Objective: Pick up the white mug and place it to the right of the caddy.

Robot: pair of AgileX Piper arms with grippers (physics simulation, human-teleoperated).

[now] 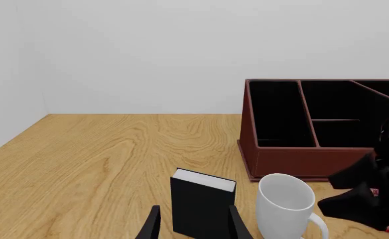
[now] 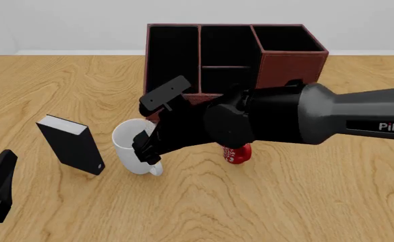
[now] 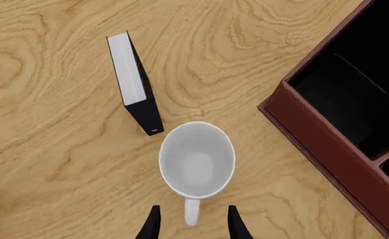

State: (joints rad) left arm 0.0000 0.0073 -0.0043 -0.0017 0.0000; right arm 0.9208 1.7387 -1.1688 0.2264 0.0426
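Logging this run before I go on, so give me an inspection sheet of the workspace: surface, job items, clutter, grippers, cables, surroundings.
Surface: wooden table, light grain.
Job's things: white mug upright, empty, in front of the caddy and apart from it; handle faces the arms' side.
Clutter: black box standing left of the mug; red can, mostly hidden behind the right arm.
Grippers: right gripper open above the mug, fingers either side of the handle, not closed on it; left gripper open, back at the near left.
Cables: nothing seen.
Surroundings: plain pale wall behind the table.
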